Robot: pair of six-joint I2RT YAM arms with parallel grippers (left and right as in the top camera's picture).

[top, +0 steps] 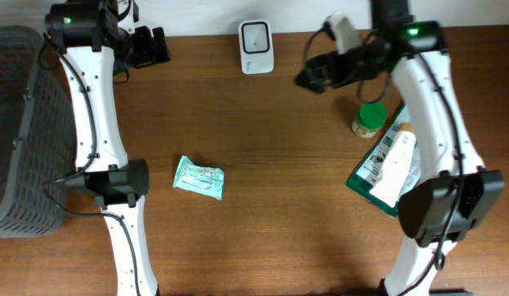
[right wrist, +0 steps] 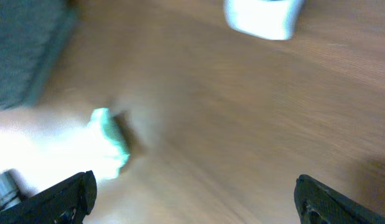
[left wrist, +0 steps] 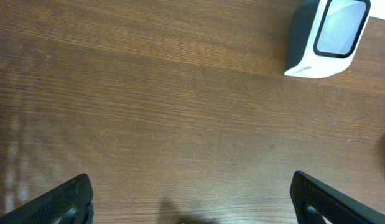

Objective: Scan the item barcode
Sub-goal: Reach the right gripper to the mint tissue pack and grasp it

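Both the left gripper (left wrist: 192, 194) and the right gripper (right wrist: 196, 196) hang with jaws apart and empty, and the green packet (top: 198, 178) lies on the desk (top: 279, 222) well apart from the scanner (top: 256, 47), so I'd say the scan is not under way.

Right wrist view smeared throughout. Scanner (right wrist: 264, 15) only white blob, clipped by top edge. Packet (right wrist: 110, 140) green smudge, outline and print unreadable. Basket (right wrist: 24, 50) dark haze at upper left. Washed-out bright patch lower left, cannot tell what.
Left wrist view: scanner cut by top edge; jaws cut by bottom edge, only tips in frame.
Overhead: basket runs off left edge. Packet print too small, barcode not discernible. Box (top: 371, 168) and tube (top: 395, 164) partly under right arm (top: 435, 107).
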